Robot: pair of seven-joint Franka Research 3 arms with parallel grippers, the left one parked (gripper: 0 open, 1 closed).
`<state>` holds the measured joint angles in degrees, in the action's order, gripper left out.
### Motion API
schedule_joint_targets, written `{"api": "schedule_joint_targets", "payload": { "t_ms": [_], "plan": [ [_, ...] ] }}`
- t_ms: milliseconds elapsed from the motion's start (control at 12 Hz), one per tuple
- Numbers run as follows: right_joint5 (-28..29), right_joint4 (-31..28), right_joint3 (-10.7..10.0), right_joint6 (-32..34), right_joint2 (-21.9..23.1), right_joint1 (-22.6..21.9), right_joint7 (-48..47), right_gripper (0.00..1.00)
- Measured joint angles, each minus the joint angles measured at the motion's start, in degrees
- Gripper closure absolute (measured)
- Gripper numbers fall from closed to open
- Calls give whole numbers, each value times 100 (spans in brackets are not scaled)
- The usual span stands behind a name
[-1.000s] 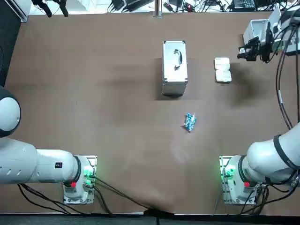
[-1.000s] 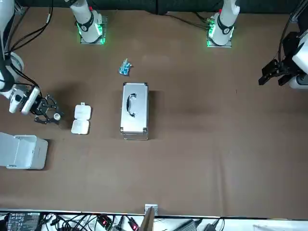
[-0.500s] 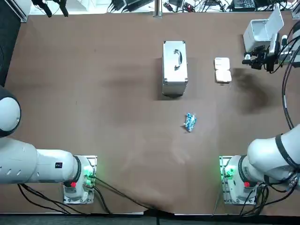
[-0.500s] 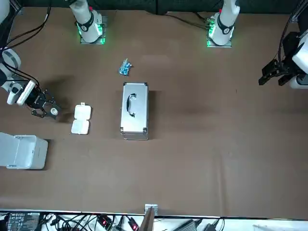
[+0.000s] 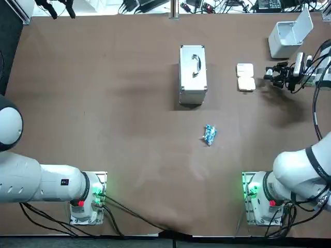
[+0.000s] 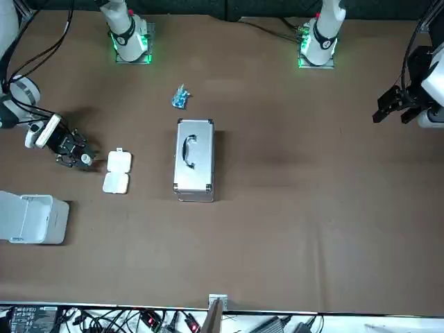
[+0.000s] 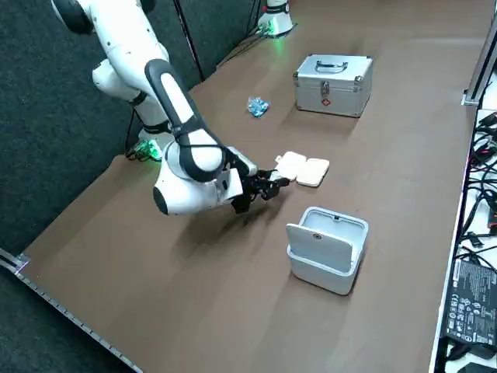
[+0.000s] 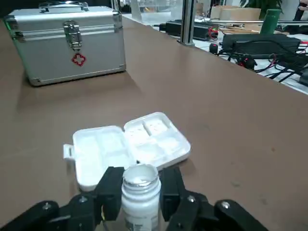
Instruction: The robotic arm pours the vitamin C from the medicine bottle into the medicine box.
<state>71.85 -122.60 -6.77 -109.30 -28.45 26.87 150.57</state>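
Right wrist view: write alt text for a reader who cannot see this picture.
The right gripper holds a white medicine bottle between its fingers, close to an open white medicine box. Beyond it on the brown table stands a closed silver case with a red cross.

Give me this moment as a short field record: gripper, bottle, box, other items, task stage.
right gripper: shut on the medicine bottle, beside the medicine box, not over it
medicine bottle: upright in the grip
medicine box: open, lying flat, compartments facing up
other items: silver case, blue packet, white bin
stage: bottle not yet tipped, so pouring has not begun
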Motion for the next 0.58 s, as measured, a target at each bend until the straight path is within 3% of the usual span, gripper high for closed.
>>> {"api": "schedule_joint_targets", "payload": {
  "t_ms": [583],
  "plan": [
    [141, 189, 5, 498, -548, 301, 351, 57]
  ]
}}
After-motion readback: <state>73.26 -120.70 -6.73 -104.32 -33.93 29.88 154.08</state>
